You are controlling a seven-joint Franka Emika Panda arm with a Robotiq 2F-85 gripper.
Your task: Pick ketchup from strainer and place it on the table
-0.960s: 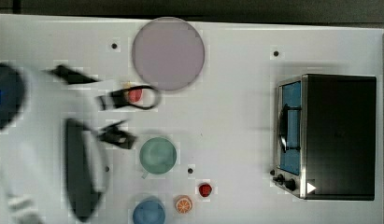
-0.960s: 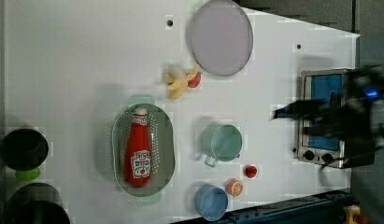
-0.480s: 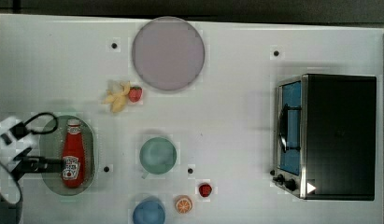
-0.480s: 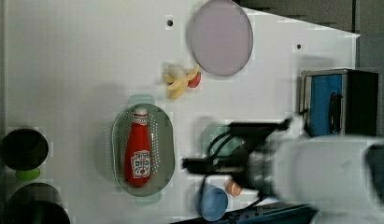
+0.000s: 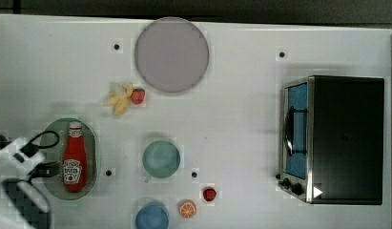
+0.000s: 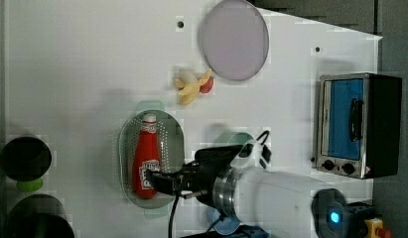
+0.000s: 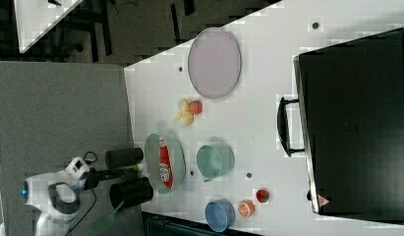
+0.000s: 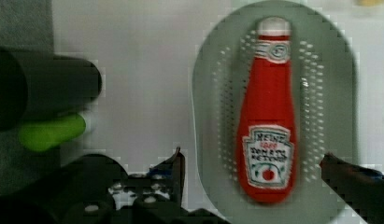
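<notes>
Wide-open black gripper (image 8: pixel 250 163) straddles the red plastic ketchup bottle (image 8: pixel 269 112) lying in the pale green oval strainer (image 8: pixel 206 88) near the white table's (image 5: pixel 241 138) edge.

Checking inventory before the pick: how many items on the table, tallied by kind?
Ketchup: 1
Strainer: 1
Cups (green, blue): 2
Strawberries: 2
Banana: 1
Orange slice: 1
Plate: 1
Toaster oven: 1
Black containers: 2
Green item: 1
Total: 13

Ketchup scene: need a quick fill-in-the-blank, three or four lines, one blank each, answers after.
1. The ketchup lies inside the pale green ____.
2. The gripper has its jaws ____, one on either side of the bottle's label end.
3. A strawberry touches the peeled ____ near the plate.
4. The toaster oven has a ____ door.

Missing words: strainer; open; banana; blue
</notes>
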